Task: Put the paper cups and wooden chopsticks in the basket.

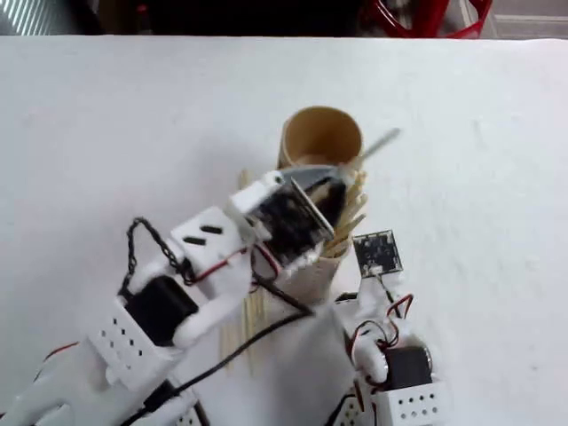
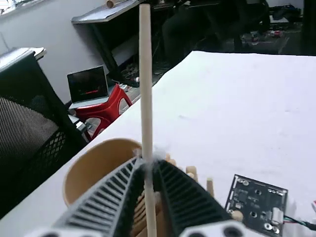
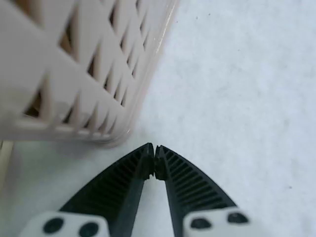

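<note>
Left tool [image 2: 147, 165] pinches a pale, straight chopstick [image 2: 144, 74] over the basket. Right tool [image 3: 154, 160] sits closed by the lattice basket [image 3: 74, 74].

White table [image 1: 106, 106]. Pale lattice basket [image 3: 64, 129] stands directly on it. A few wooden chopsticks [image 1: 254, 324] lie flat on the table just beside the basket, toward the arm bases. Paper cup [image 1: 319, 135] at the basket's far side; can't tell if it's inside.
</note>
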### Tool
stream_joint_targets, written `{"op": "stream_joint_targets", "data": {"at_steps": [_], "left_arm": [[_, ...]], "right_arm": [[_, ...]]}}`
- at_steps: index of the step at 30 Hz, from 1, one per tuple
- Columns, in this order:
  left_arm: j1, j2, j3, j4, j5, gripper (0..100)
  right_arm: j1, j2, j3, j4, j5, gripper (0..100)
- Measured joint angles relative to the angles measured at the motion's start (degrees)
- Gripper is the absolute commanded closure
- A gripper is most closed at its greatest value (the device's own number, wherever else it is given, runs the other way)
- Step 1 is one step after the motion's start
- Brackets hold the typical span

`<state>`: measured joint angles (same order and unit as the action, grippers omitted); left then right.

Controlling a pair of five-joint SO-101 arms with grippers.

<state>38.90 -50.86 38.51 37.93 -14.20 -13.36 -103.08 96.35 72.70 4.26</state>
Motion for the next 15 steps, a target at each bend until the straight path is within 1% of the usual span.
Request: {"op": "stream_joint_targets", "data": {"at_steps": [1,3,6,9,12,15], "left_arm": [[-0.8,0.0,0.0,0.0,1.5,84],[-2.5,0.0,0.0,0.0,4.2,83],[-4.0,0.0,0.0,0.0,6.6,85],[-6.9,0.0,0.0,0.0,7.1,89],[-12.5,0.0,0.0,0.0,7.4,91],[-20.5,0.0,0.0,0.0,8.2,92]], "right_arm": [[0.0,0.0,0.0,0.0,0.0,97.9],[0.0,0.0,0.0,0.0,0.0,97.9],[0.8,0.0,0.0,0.0,0.0,97.9],[4.5,0.0,0.0,0.0,0.0,97.9],[7.3,0.0,0.0,0.0,0.0,97.9],[7.0,-0.1,0.0,0.0,0.0,97.9]]}}
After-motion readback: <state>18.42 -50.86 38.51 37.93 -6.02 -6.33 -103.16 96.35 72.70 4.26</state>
